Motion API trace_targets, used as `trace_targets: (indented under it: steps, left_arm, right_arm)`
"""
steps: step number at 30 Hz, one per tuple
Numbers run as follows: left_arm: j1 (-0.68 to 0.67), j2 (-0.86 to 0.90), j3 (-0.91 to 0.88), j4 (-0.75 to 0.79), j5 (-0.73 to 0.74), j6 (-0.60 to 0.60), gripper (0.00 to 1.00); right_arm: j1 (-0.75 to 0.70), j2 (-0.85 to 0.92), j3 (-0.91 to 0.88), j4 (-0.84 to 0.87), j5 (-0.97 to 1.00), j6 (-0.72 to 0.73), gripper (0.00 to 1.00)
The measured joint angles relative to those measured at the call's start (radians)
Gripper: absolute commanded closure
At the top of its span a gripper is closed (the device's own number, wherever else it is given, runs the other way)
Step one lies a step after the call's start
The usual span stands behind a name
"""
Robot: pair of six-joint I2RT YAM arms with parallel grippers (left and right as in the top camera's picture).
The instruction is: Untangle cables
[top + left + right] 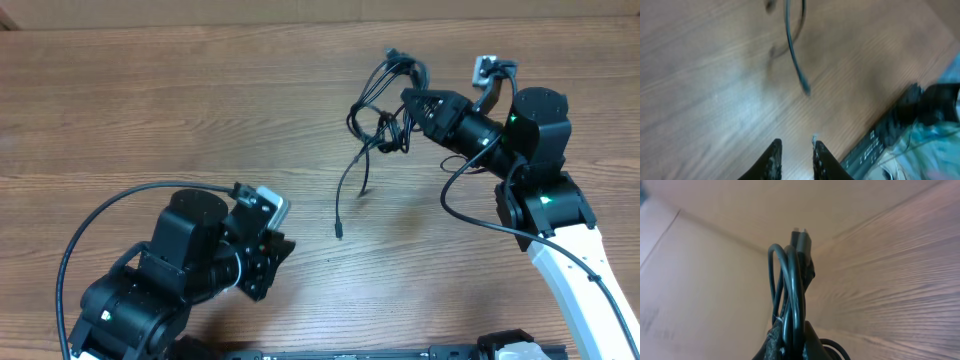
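I have the right gripper [412, 108] pinched tight on the cables [385, 105]. I think that helps the knot hang a bit above the table [150, 120], so the loops can sag open by themselves. In the right wrist view the black loops stand straight up out of the closed fingers, with a small plug [801, 237] at the very top. One loose strand [350, 185] falls away from the bunch, and its tip points toward the near side of the table. That tip looks like the easy piece to pull on. The left gripper [796, 161] looks to be waiting for it. Its fingers [774, 161] are a little bit apart with nothing in the gap, and the tip of the strand is out in front of them, not touching. The right arm comes in from the right side with its wrist lying sideways, pointing left into the tangle. The left arm is folded low at the near left corner. Its wrist is tipped down at the wood and aims toward the strand.
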Motion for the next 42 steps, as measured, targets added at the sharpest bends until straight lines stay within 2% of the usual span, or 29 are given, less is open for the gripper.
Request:
trace_targets:
  steps: [2,5,11,17,24,28,30,32,33,34,36,38,39,40,42]
  left_arm:
    - [0.000,0.000,-0.001,0.061,-0.026,-0.056,0.71]
    - [0.000,0.000,-0.002,0.144,-0.045,-0.114,0.71]
    - [0.000,0.000,-0.002,0.225,-0.044,-0.145,0.76]
    - [0.000,0.001,-0.002,0.278,0.005,-0.058,0.65]
    - [0.000,0.071,-0.002,0.317,0.209,0.040,0.65]
    - [0.000,0.111,-0.002,0.330,0.259,0.062,0.65]
    - [0.000,0.114,-0.002,0.336,0.267,0.066,0.67]
    - [0.000,0.114,-0.002,0.349,0.274,0.076,0.74]
    - [0.000,0.114,-0.002,0.357,0.275,0.082,0.86]
    - [0.000,0.114,-0.002,0.365,0.276,0.085,0.96]
    - [0.000,0.114,-0.002,0.372,0.278,0.089,0.96]
    - [0.000,0.114,-0.002,0.373,0.281,0.091,0.96]
    - [0.000,0.114,-0.002,0.373,0.281,0.091,0.96]
    - [0.000,0.114,-0.003,0.373,0.281,0.091,0.96]
    - [0.000,0.114,-0.003,0.373,0.281,0.091,0.96]
  right_arm:
    - [0.000,0.000,0.000,0.002,-0.124,-0.080,0.96]
    - [0.001,0.000,0.000,0.002,-0.223,-0.119,0.96]
    - [0.001,0.000,0.000,0.005,-0.437,-0.146,0.91]
    - [0.001,0.000,0.000,0.009,-0.588,-0.149,0.91]
    - [0.037,0.000,0.000,0.013,-0.621,-0.134,0.91]
    - [0.047,0.000,0.000,0.014,-0.631,-0.130,0.91]
    - [0.047,0.000,0.000,0.014,-0.637,-0.130,0.91]
    - [0.047,0.000,0.000,0.015,-0.650,-0.129,0.90]
    - [0.047,0.000,0.000,0.014,-0.660,-0.129,0.90]
    - [0.047,0.000,0.000,0.014,-0.665,-0.130,0.87]
    - [0.047,0.000,0.000,0.014,-0.667,-0.126,0.83]
    - [0.047,0.000,0.000,0.014,-0.668,-0.123,0.68]
    - [0.047,0.000,0.000,0.016,-0.669,-0.126,0.66]
    - [0.047,0.000,0.000,0.016,-0.669,-0.124,0.58]
    - [0.047,0.000,0.000,0.017,-0.675,-0.124,0.16]
